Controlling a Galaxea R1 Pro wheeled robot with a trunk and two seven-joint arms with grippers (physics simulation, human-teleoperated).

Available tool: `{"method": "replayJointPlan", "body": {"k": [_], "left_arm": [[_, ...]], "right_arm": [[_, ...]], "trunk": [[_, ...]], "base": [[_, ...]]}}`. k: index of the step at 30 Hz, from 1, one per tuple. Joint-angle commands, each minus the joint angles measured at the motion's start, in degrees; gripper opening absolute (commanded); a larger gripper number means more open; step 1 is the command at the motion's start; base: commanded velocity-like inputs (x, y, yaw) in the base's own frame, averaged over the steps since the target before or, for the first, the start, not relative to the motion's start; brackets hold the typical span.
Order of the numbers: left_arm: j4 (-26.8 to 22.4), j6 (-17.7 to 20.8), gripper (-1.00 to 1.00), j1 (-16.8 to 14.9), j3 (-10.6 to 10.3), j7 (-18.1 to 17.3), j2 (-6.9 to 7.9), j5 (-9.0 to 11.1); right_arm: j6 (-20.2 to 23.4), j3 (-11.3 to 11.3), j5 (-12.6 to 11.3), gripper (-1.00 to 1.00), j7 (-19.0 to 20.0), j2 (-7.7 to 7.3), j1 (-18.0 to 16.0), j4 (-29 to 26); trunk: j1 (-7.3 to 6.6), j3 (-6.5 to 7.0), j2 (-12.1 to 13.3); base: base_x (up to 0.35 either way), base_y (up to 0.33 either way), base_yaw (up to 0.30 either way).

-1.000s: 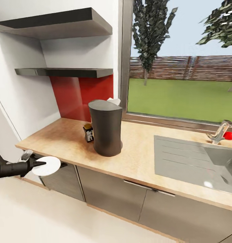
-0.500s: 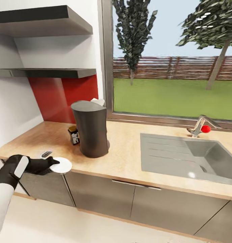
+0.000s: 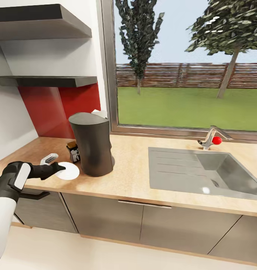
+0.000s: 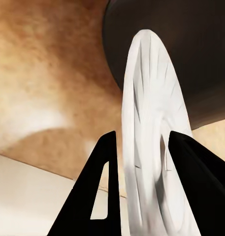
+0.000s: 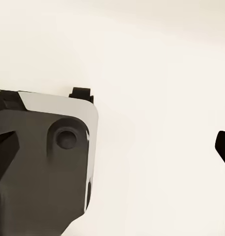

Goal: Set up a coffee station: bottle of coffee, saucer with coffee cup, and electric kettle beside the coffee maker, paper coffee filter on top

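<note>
Wood-coloured and long, the one kitchen countertop (image 3: pixel 136 180) runs across our head view above grey cabinet fronts (image 3: pixel 106 219), with one inset steel sink (image 3: pixel 197 172) at its right and one tap (image 3: pixel 209 137) with a red knob behind it. One wide window (image 3: pixel 188 75) behind the worktop shows grass, a fence and two trees. We count two dark slabs on the wall at the left: a thick upper slab (image 3: pixel 35 22), and beneath it the thin kitchen shelf (image 3: pixel 46 80), over a red backsplash (image 3: pixel 57 110).

One coffee maker (image 3: pixel 91 144) stands upright on the counter, left of the sink, and something whitish peeks from behind its slanted top; we cannot tell what it is. One bottle of coffee (image 3: pixel 73 151) stands just beside the coffee maker on its left, partly hidden by it.

One saucer (image 3: pixel 68 171) is pinched at its edge by our left gripper (image 3: pixel 60 169), low over the counter in front of the bottle and just beside the coffee maker's base. In the left wrist view the saucer (image 4: pixel 149 147) stands edge-on between the two black fingers (image 4: pixel 100 191), which press on it from either side, with the coffee maker's dark wall (image 4: pixel 191 54) close behind; whether the plate touches the worktop we cannot tell.

For the right gripper, the right wrist view gives two dark finger tips wide apart at the frame's side edges, so it stands open.
</note>
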Motion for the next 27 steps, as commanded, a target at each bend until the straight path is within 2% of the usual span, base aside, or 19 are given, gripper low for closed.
{"method": "replayJointPlan", "body": {"k": [1, 8, 12, 18, 27], "left_arm": [[0.1, 0.1, -1.00, 0.0, 0.1, -0.6, 0.00, -0.6], [0.8, -1.7, -1.00, 1.1, 0.0, -0.3, 0.21, -1.2], [0.8, -1.9, -1.00, 2.4, 0.0, -0.2, 0.27, -1.3], [0.9, -2.1, -1.00, 3.7, 0.0, -0.2, 0.36, -1.4], [0.8, -2.1, -1.00, 5.3, 0.0, 0.0, 0.43, -1.5]], "right_arm": [[0.4, 0.5, -0.2, 1.00, 0.2, 0.07, 0.0, -0.1], [0.3, 0.5, -0.3, 1.00, 0.3, 1.54, 0.0, -0.1], [0.3, 0.4, -0.3, 1.00, 0.3, 1.65, 0.0, -0.1], [0.3, 0.4, -0.3, 1.00, 0.3, 1.67, 0.0, -0.1], [0.3, 0.4, -0.3, 1.00, 0.2, 1.66, 0.0, -0.1]], "trunk": [[0.03, -0.12, -0.1], [0.03, -0.12, -0.1], [0.03, -0.12, -0.1], [0.03, -0.12, -0.1], [0.03, -0.12, -0.1]], "base": [[0.000, 0.000, -0.002], [0.000, 0.000, 0.000], [0.050, 0.000, 0.000], [0.210, 0.000, 0.000], [0.032, 0.008, 0.000]]}}
